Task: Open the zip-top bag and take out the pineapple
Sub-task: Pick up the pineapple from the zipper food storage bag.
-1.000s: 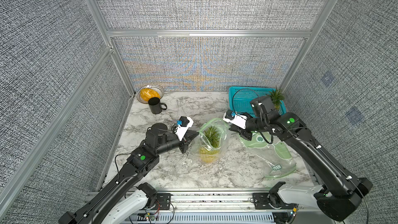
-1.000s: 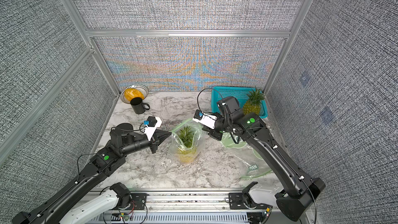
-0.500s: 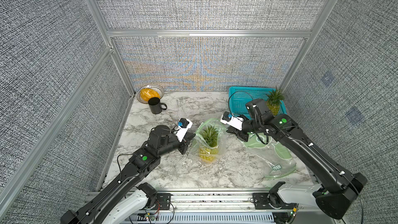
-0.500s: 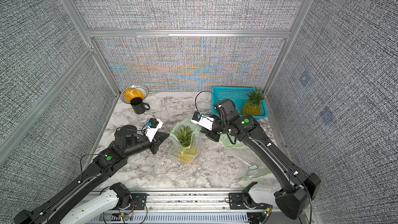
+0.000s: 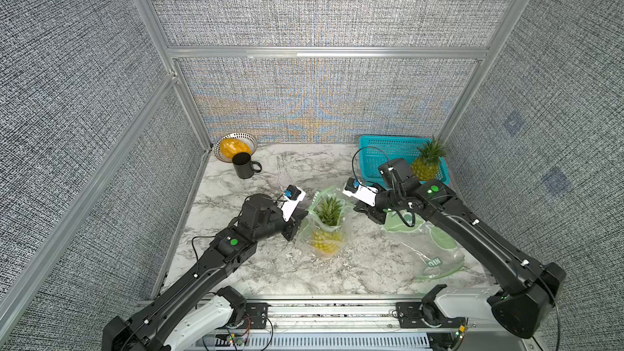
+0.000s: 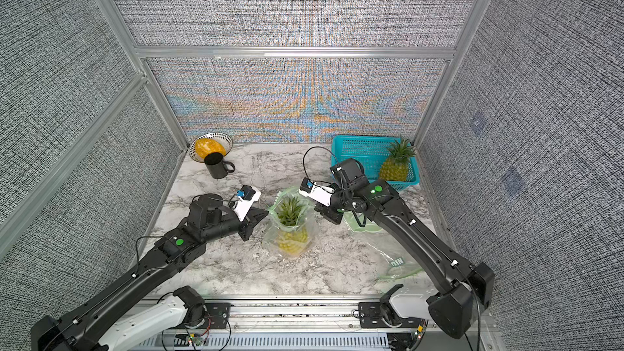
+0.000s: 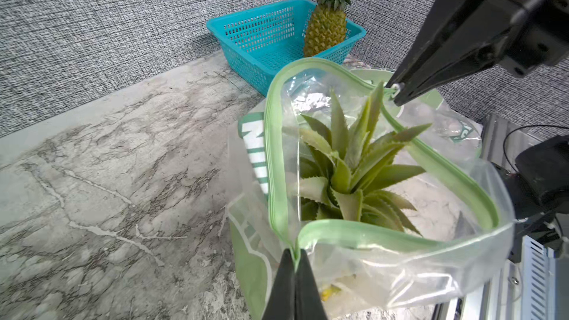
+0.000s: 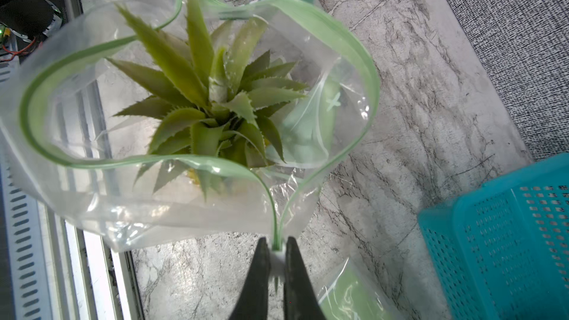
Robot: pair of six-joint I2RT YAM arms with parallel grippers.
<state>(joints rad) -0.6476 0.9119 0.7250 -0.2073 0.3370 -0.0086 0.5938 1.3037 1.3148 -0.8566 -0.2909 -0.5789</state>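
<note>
A clear zip-top bag [image 5: 345,227] [image 6: 273,231] with a green zip rim [image 7: 354,235] stands upright mid-table, its mouth gaping wide. The pineapple [image 5: 329,212] [image 6: 290,212] [image 8: 212,109] stands inside it, crown up. My left gripper [image 5: 304,212] [image 6: 265,213] [image 7: 295,252] is shut on the left end of the rim. At the opposite end, my right gripper [image 5: 354,206] [image 6: 315,209] [image 8: 278,246] is shut on the white zip slider [image 8: 278,253] [image 7: 397,87].
A teal basket [image 5: 381,150] at the back right holds a second pineapple [image 5: 427,163]. A black mug [image 5: 243,165] and a patterned bowl [image 5: 236,138] with an orange fruit sit back left. Another empty bag [image 5: 435,251] lies under my right arm.
My right gripper has come down with the slider in it. The bag's mouth has slackened and bulged rounder. The left gripper has come down too.
</note>
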